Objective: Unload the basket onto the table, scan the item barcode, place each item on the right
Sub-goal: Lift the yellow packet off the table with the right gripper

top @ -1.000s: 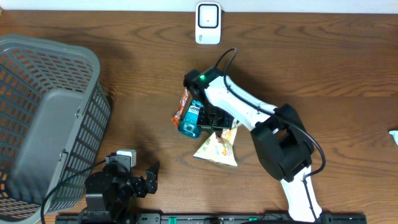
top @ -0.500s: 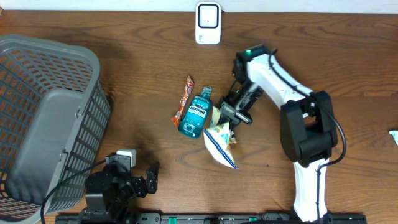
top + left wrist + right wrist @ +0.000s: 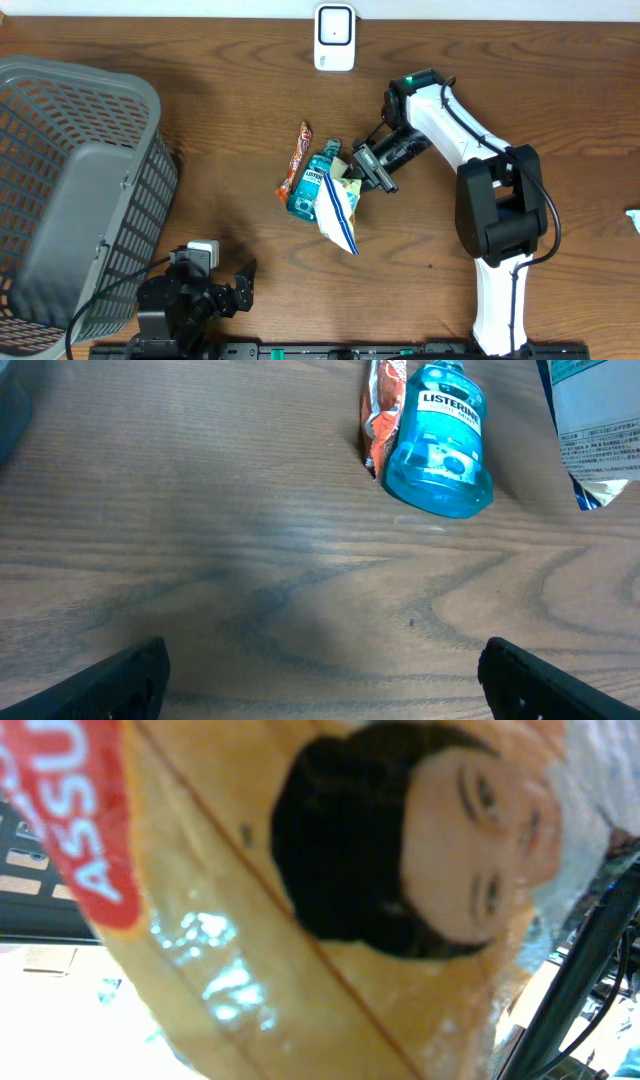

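Observation:
My right gripper [image 3: 361,176] is shut on the top edge of a snack bag [image 3: 336,211] and holds it up off the table, its white and blue back facing the overhead camera. In the right wrist view the bag's orange front [image 3: 350,920], with a printed face, fills the frame and hides the fingers. The bag's back with small print [image 3: 597,430] also shows at the far right of the left wrist view. A white scanner [image 3: 334,37] stands at the table's far edge. My left gripper [image 3: 228,290] rests open near the front edge, with bare wood between its fingertips [image 3: 132,678].
A blue mouthwash bottle [image 3: 308,187] and an orange wrapper [image 3: 297,158] lie side by side just left of the held bag. A large grey basket [image 3: 75,190] fills the left side. Something white sits at the right edge [image 3: 633,217].
The right arm swung back from over the items with the snack bag and lifted it, turning its white back upward. The bag has shifted slightly left. The left arm has not moved.

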You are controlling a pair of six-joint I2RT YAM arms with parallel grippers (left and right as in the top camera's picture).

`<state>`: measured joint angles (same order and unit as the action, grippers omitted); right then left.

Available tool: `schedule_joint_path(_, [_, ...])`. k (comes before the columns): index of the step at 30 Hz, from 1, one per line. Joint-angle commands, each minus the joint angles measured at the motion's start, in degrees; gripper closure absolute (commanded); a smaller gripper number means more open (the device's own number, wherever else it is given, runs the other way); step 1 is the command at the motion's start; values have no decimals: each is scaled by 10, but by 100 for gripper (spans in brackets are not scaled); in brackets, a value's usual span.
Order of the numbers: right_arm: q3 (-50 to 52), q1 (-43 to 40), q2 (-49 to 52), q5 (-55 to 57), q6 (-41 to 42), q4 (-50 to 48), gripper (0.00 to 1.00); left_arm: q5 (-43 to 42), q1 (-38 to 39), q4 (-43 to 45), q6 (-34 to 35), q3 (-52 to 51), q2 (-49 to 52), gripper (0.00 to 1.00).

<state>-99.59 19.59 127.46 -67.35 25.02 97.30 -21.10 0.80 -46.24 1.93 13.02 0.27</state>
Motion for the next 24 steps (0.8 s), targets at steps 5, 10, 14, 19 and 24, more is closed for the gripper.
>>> schedule_joint_path(5, [-8, -13, 4, -24, -20, 2, 99, -7, -2, -28, 5, -6, 0, 2])
schedule_joint_path(10, [-8, -26, 4, -20, -50, 2, 99, -7, -2, -28, 5, -6, 0, 2])
schedule_joint_path(14, [-8, -30, 4, -17, -54, 2, 99, -8, -2, -28, 5, -6, 0, 2])
schedule_joint_path(19, [-8, -39, 4, -14, -79, 2, 99, -7, -2, -28, 5, -6, 0, 2])
schedule_joint_path(24, [-10, -52, 3, -17, -218, 2, 99, -7, -2, -28, 5, -6, 0, 2])
